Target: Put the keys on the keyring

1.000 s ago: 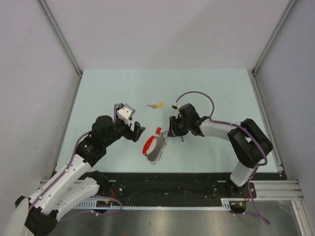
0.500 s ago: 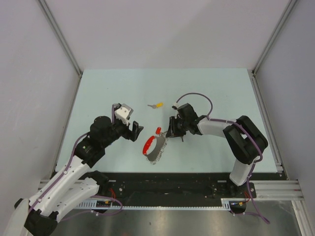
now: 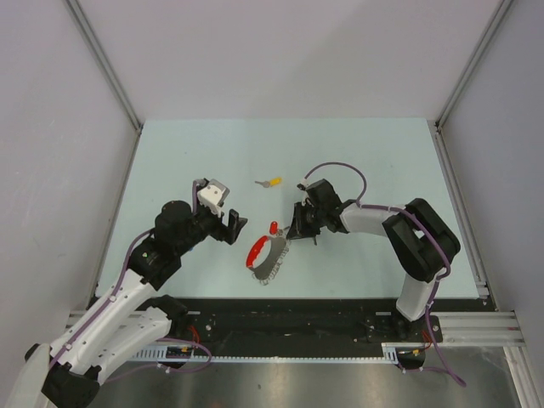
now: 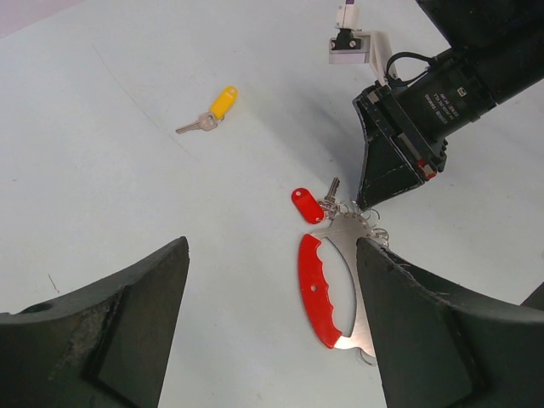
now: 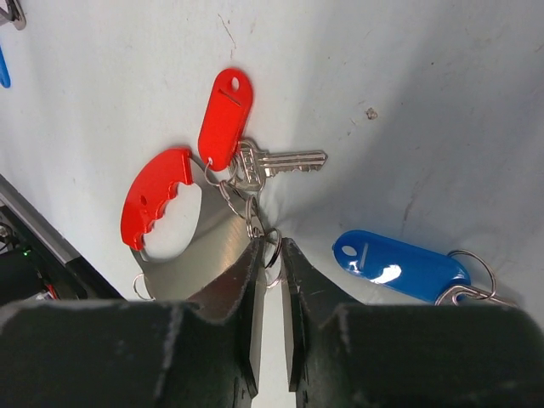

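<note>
One keyring [image 3: 260,252] with curved red tag, flat on the table [image 3: 187,153]. On its rings, one silver key [image 5: 285,161] and one red oval tag [image 5: 225,115]. Just beside, one blue tag [image 5: 398,265]; well apart, one yellow-capped key [image 3: 272,181]. Left gripper [image 4: 272,255] near the keyring, wide apart, empty. Right gripper [image 5: 270,248] almost closed around one small ring; real pinch or not, impossible to tell.

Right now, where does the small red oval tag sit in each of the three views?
Top external: red oval tag at centre, at the far end of the keyring.
Left wrist: just right of centre, above the keyring's curved red grip.
Right wrist: upper centre-left, with a silver key beside it.
Shared landmark: the curved red grip, seen in all three.
</note>
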Controlling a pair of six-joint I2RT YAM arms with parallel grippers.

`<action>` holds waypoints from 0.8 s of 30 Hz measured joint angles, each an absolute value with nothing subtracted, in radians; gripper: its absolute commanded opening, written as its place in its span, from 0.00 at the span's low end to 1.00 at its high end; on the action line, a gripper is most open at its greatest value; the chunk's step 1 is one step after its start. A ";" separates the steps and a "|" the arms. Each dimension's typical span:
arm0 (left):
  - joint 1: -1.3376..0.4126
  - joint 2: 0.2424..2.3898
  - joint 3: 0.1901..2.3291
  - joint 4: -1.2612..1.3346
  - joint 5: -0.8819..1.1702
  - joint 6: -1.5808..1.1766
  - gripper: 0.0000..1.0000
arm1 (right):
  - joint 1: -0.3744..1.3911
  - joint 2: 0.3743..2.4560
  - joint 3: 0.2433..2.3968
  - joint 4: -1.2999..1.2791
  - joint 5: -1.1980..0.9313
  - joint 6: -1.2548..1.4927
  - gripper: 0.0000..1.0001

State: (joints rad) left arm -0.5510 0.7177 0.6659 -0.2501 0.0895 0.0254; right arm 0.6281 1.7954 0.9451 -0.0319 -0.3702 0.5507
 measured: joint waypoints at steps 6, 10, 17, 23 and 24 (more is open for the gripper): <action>-0.551 0.718 0.666 -0.250 0.090 0.025 0.84 | 0.626 1.791 0.945 -0.033 -0.375 0.558 0.27; -0.550 0.722 0.666 -0.250 0.091 0.025 0.85 | 0.626 1.776 0.945 -0.036 -0.381 0.557 0.35; -0.549 0.730 0.666 -0.250 0.102 0.025 0.85 | 0.635 1.717 0.945 -0.057 -0.390 0.508 0.37; -0.549 0.737 0.666 -0.250 0.111 0.025 0.85 | 0.654 1.713 0.947 -0.085 -0.387 0.462 0.37; -0.549 0.739 0.666 -0.250 0.112 0.025 0.85 | 0.661 1.715 0.947 -0.085 -0.386 0.459 0.37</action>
State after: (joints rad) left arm -0.5488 0.7391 0.6659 -0.2504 0.1116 0.0254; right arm 0.6605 1.7145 0.9474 -0.0853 -0.3859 0.4591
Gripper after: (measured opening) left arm 0.846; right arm 0.371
